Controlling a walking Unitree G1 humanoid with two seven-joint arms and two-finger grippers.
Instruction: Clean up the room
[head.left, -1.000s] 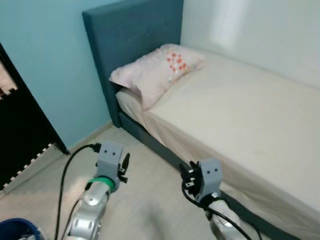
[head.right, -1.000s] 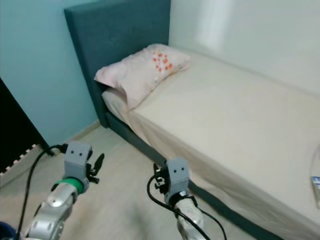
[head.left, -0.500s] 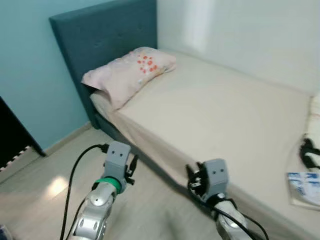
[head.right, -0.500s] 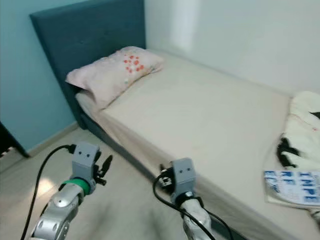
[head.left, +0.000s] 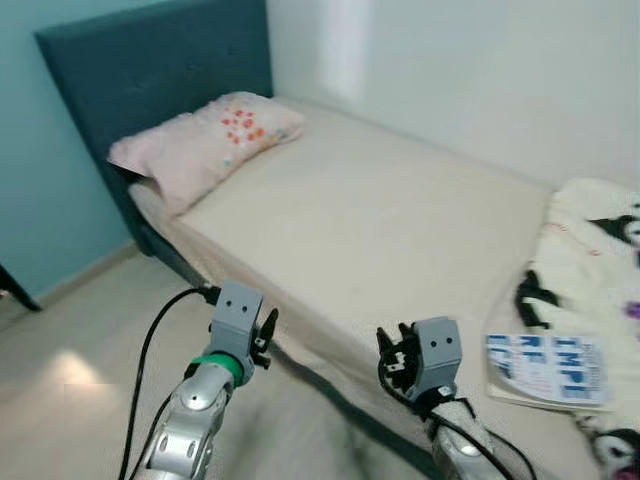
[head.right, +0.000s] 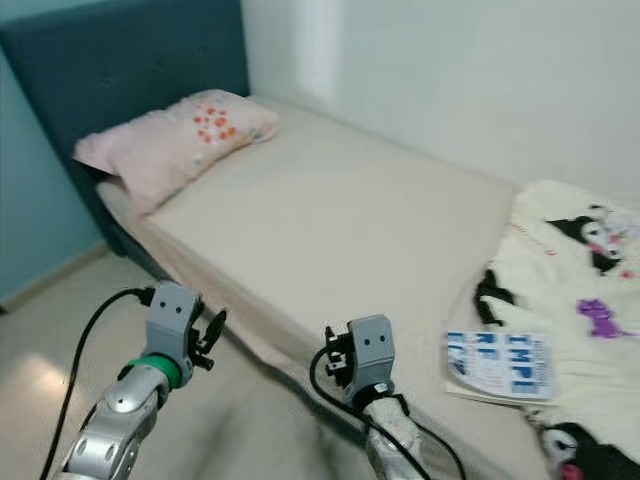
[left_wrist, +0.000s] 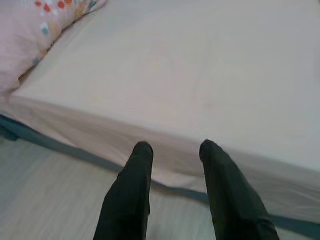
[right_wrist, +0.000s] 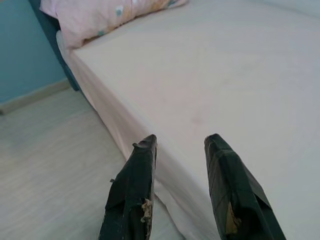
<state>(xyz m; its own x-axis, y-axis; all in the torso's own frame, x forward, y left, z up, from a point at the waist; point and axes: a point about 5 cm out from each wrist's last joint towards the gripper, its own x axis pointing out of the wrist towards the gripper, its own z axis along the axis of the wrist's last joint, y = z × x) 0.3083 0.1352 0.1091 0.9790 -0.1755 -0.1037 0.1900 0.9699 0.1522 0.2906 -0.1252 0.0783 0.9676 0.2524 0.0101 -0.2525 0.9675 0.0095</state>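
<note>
Bedroom with a cream-sheeted bed (head.left: 400, 230) against a white wall, teal headboard (head.left: 150, 70) at its far-left end.
Left pincer (left_wrist: 172, 147) and right pincer (right_wrist: 180, 142) both hang released at the bed's near edge, over pale floor (head.left: 70, 350). A pink pillow (head.left: 200, 135) lies by the headboard. At the bed's other end a cartoon-print blanket (head.right: 570, 290) lies crumpled, a blue-lettered booklet (head.right: 495, 365) flat against it, long side roughly along the bed's near edge.

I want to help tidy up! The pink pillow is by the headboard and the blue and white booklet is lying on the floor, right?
Not quite. The pink pillow is by the headboard, but the blue and white booklet is not on the floor. It lies on the bed, near its edge, beside the cartoon blanket. The right eye view shows this.
</note>
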